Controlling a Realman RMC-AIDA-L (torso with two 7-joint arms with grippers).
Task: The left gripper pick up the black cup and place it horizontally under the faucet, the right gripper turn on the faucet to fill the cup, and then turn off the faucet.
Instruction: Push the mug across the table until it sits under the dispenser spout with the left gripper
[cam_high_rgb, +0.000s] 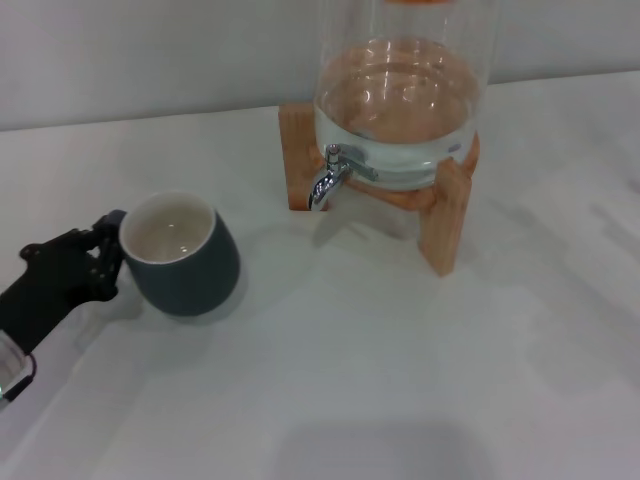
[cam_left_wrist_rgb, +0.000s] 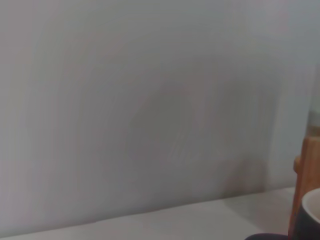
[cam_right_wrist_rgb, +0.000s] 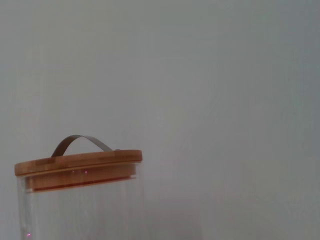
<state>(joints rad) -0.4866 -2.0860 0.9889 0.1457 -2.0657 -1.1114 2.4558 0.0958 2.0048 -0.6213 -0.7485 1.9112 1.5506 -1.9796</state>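
Note:
The black cup (cam_high_rgb: 185, 255) stands upright on the white table, cream inside showing, left of and nearer than the faucet (cam_high_rgb: 328, 180). My left gripper (cam_high_rgb: 100, 258) is at the cup's left side, right against the handle area. The chrome faucet curves down from the base of the clear glass jar (cam_high_rgb: 400, 110), which holds water. A sliver of the cup (cam_left_wrist_rgb: 311, 215) appears in the left wrist view beside the wooden stand (cam_left_wrist_rgb: 306, 180). The right gripper is out of view; its wrist view shows the jar's wooden lid (cam_right_wrist_rgb: 77, 164) and upper glass.
The jar rests on a wooden stand (cam_high_rgb: 445, 215) at the back of the white table (cam_high_rgb: 380, 380). A pale wall runs behind the table. The lid carries a thin metal strap handle (cam_right_wrist_rgb: 80, 140).

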